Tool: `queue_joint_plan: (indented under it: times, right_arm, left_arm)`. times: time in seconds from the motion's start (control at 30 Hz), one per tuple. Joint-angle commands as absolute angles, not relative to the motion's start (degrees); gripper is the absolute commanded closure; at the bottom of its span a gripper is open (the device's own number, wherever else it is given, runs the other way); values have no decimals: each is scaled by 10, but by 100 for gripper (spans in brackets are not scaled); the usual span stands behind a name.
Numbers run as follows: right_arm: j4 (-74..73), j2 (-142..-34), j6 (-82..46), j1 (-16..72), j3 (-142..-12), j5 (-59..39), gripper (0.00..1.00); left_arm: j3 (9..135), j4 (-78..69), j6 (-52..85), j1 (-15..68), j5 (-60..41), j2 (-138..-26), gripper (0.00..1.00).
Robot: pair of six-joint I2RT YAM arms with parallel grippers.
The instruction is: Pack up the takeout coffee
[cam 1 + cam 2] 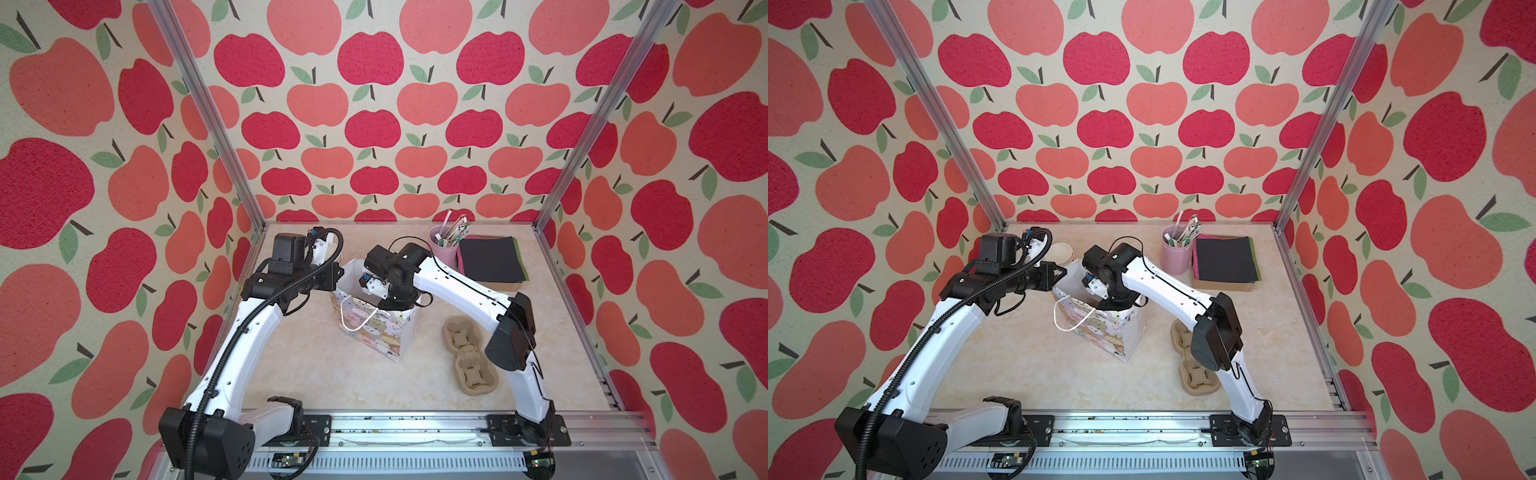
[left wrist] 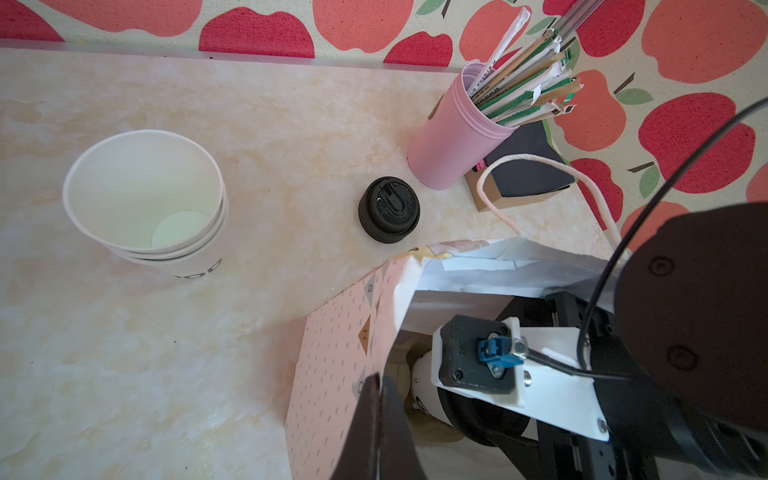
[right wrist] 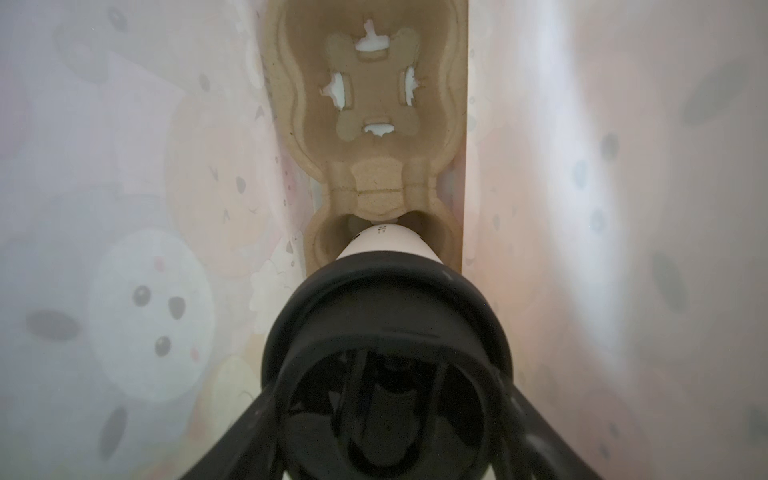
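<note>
The takeout coffee is a white paper cup [image 3: 386, 243] with black lettering under a black lid [image 3: 386, 324]. My right gripper [image 3: 386, 436] is down inside the patterned gift bag [image 1: 374, 332] and is shut on the coffee, one finger on each side of the lid. The cup's base reaches into the nearer pocket of a brown pulp carrier [image 3: 374, 166] lying in the bag. Part of the cup [image 2: 424, 386] shows in the left wrist view too. My left gripper [image 2: 380, 415] is shut on the bag's pink rim [image 2: 332, 353], also seen at the left gripper [image 1: 1061, 272] in a top view.
A stack of white cups [image 2: 141, 191] and a loose black lid [image 2: 389, 210] stand behind the bag. A pink cup of sticks [image 1: 442, 249] and dark napkins [image 1: 490, 259] sit at the back right. Another pulp carrier [image 1: 467, 357] lies right of the bag.
</note>
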State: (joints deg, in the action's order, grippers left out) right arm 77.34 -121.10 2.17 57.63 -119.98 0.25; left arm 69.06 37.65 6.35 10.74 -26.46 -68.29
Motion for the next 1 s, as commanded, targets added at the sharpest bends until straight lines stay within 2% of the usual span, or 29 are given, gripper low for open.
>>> queue_joint_plan:
  times: [0.0, 0.97]
  right_arm:
    - [782, -1214, 27, 572, -1189, 16, 35]
    - [781, -1245, 25, 578, -1163, 35, 35]
  left_arm:
    - [698, 386, 57, 104, -267, -688, 100]
    - [693, 384, 56, 104, -265, -687, 100]
